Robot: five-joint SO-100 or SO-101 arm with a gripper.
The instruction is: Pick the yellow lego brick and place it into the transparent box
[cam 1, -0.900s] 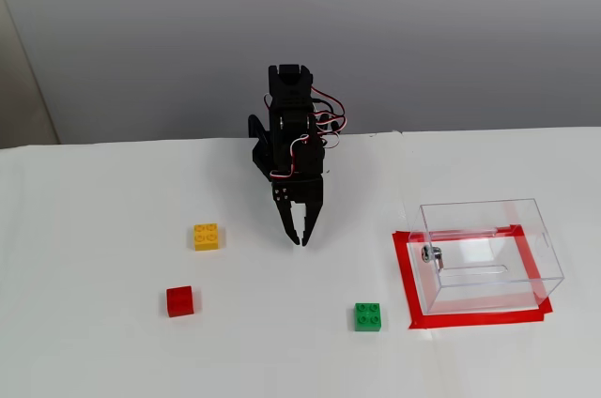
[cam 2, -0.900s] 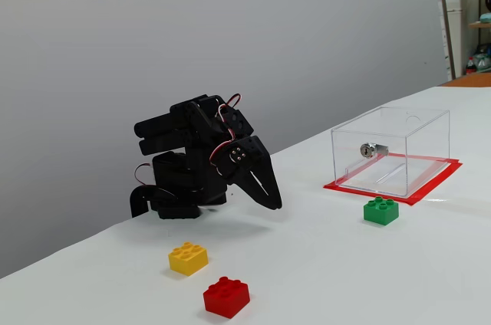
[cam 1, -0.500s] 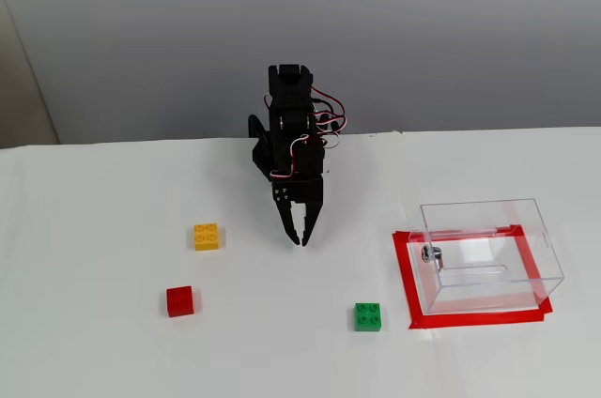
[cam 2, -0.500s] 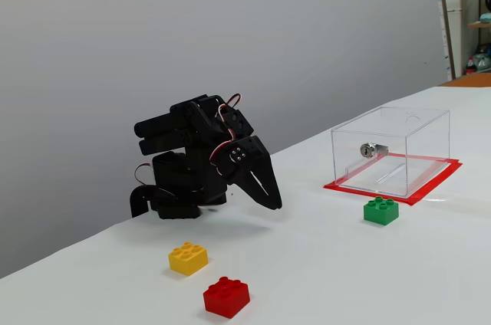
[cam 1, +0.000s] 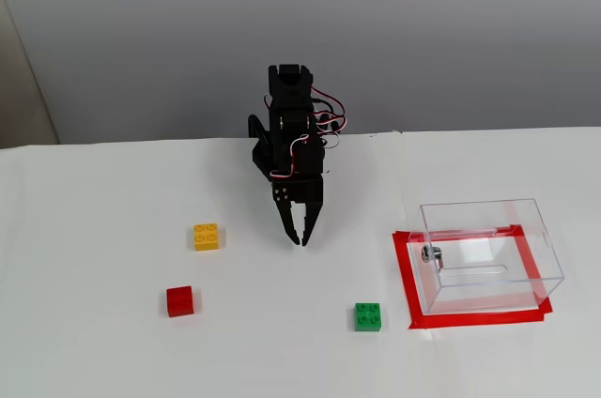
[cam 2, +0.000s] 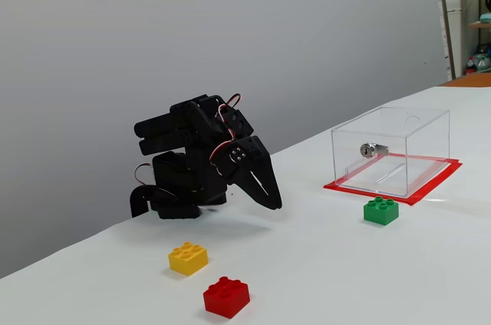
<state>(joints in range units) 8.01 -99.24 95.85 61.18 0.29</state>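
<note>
The yellow lego brick [cam 1: 207,237] lies on the white table, left of the arm; it also shows in the other fixed view [cam 2: 188,257]. The transparent box [cam 1: 488,252] stands on a red taped square at the right, with a small metal fitting on its left wall; it also shows in the other fixed view [cam 2: 391,150]. My black gripper [cam 1: 300,239] [cam 2: 274,203] is shut and empty, folded down with its tips pointing at the table, to the right of the yellow brick and apart from it.
A red brick [cam 1: 179,300] [cam 2: 226,296] lies near the yellow one, toward the table's front. A green brick [cam 1: 368,316] [cam 2: 381,210] lies by the box's red tape [cam 1: 408,285]. The arm base [cam 2: 173,195] stands at the table's back edge by a grey wall.
</note>
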